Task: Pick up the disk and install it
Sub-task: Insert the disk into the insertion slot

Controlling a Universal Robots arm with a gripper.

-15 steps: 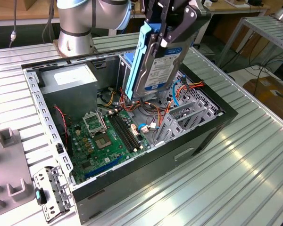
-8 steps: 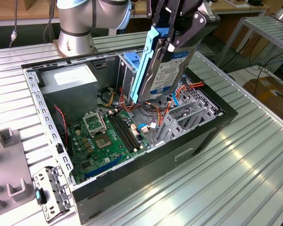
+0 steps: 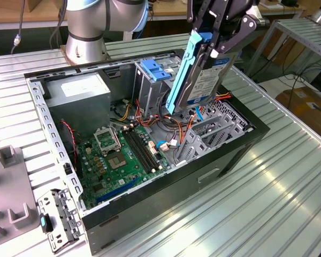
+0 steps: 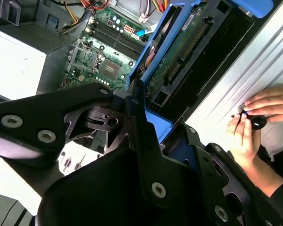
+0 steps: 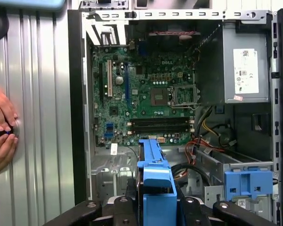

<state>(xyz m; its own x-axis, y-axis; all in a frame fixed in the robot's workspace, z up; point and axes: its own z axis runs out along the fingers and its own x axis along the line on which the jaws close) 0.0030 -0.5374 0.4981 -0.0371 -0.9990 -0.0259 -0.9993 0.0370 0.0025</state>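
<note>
Exterior view, nearest first: open computer case (image 3: 166, 209) lay on its side on the ribbed table (image 3: 267, 203), lid off, likely so the bays could be reached from above. Motherboard (image 3: 125, 155) sat at 9 o'clock of the grey drive bay (image 3: 214, 126). At 12 o'clock of that bay hung the disk (image 3: 203, 80), on edge and tilted, blue rail toward the exterior view's left. Could not tell whether its lower end touched the cables.

Gripper (image 3: 220, 45) was clamped on the disk's upper end, jaws closed on either side. Probably gripped high so the lower end was free to enter a slot. Disk not yet installed.

Further back:
- drive cage (image 3: 144, 91) with its light-blue latch (image 3: 154, 69), at 10 o'clock of the disk
- power supply (image 3: 77, 91)
- arm base (image 3: 85, 43)

First wrist view: a person's hands (image 5: 0, 127) rested on the table beside the case, apart from the work.
</note>
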